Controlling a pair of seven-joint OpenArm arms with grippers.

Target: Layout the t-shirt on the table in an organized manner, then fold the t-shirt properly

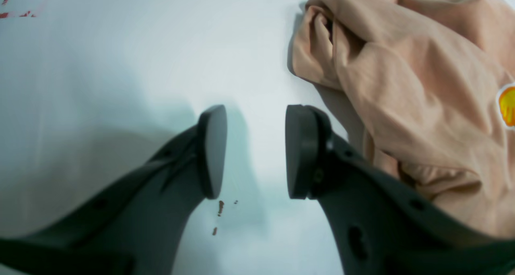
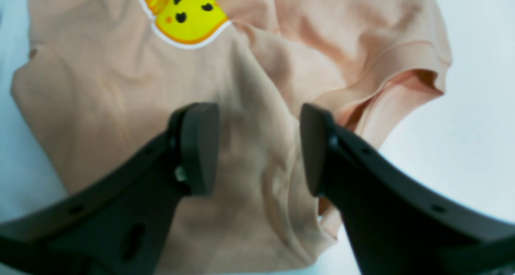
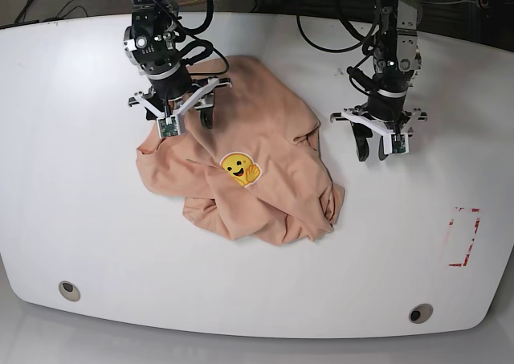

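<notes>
The right gripper (image 2: 259, 148) has its jaws apart, hovering over rumpled cloth with nothing between them. The left gripper (image 1: 255, 152) is also parted, over bare table (image 1: 120, 85) just beside the shirt's edge.

The t-shirt (image 3: 249, 179) lies crumpled near the middle of the table, closer to the far edge, its long axis running diagonally from far-left to near-right in the base view. Wide white surface stays free along the near edge and both side edges.

The emoji print (image 2: 185, 15) appears upside down from the right wrist; the base view shows it upright. Only the left wrist view reveals small brown specks (image 1: 220, 207) on the table; the red outline mark (image 3: 464, 237) sits toward the right edge in the base view.
</notes>
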